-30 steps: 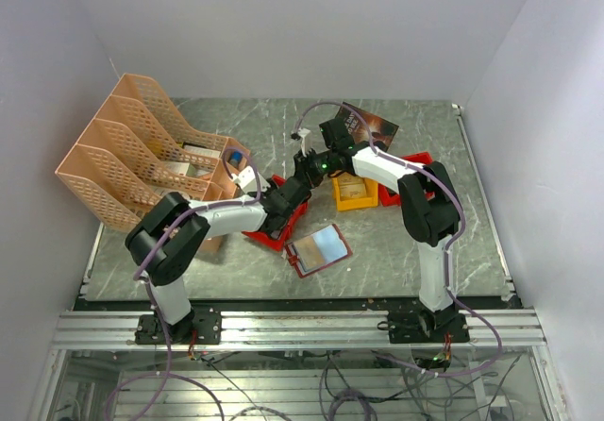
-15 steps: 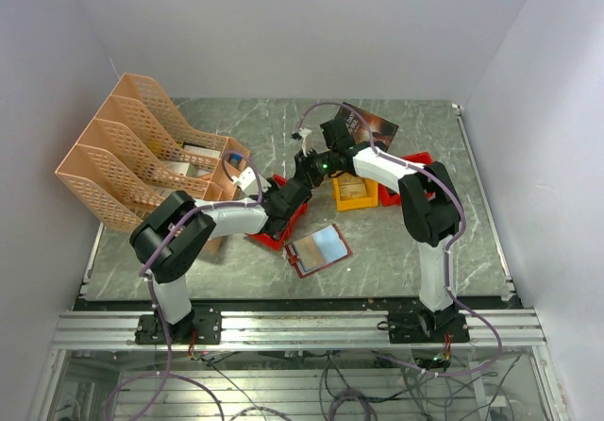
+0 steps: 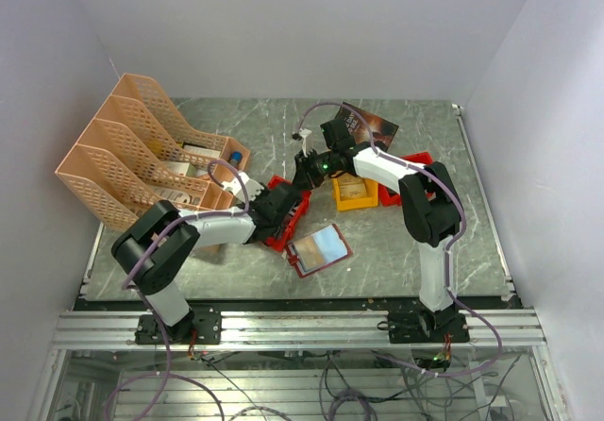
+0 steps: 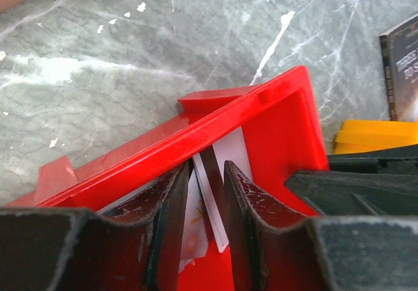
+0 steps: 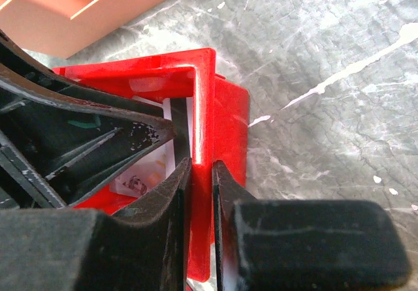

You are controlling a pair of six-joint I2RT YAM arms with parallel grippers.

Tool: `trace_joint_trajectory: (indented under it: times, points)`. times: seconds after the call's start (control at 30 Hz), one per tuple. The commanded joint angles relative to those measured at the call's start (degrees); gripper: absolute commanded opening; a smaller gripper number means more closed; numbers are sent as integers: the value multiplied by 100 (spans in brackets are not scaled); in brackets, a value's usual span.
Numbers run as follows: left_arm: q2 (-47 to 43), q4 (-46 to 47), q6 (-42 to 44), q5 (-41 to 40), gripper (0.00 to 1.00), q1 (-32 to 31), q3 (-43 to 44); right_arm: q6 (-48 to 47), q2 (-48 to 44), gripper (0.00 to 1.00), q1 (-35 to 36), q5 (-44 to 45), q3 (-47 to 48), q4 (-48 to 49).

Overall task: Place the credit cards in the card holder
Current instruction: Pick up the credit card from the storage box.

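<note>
The grey marbled desk [image 3: 396,251] is carrying a peach mesh file rack [image 3: 132,147] at the upper left, a red bin [image 3: 294,215] at the centre, a yellow bin [image 3: 354,194] just right of it, and a second red bin [image 3: 422,160] further right. A dark booklet [image 3: 373,126] is lying at the upper centre. The card holder [image 3: 318,248] is lying open at the lower centre.

Overhead view, wrist close-ups sharing red bin [image 4: 251,105]

Red bin [image 4: 274,128]: its walls hemmed my left end effector [image 4: 207,180]; right end effector [image 5: 201,173] straddled one wall. Bare counter [image 4: 130,56] lay beyond.
</note>
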Motion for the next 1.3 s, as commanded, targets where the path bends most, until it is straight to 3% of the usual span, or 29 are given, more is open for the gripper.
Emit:
trace_joint_trajectory:
  times: [0.0,0.33,0.53,0.73,1.03,1.07,1.17,1.27]
  points:
    - [-249,568,-27,19,39,31,-93,-85,-211,14,29,-110,-64,-71]
    - [-305,1089,-125,310,33,45,-314,-102,-218,14,27,-115,-63,-93]
    - [-246,1576,68,611,34,79,-434,-111,-239,14,25,-124,-69,-97]
    - [77,1290,199,798,39,200,-201,-113,-259,14,29,-125,-73,-96]
    - [480,1842,646,946,37,346,-93,-104,-255,14,28,-109,-87,-89]
    - [501,1881,698,923,35,349,-60,-102,-255,14,25,-106,-89,-89]
    - [520,1958,842,927,15,357,-17,-118,-267,14,30,-91,-84,-97]
    - [375,1783,982,860,7,358,-15,-136,-319,14,25,-65,-89,-106]
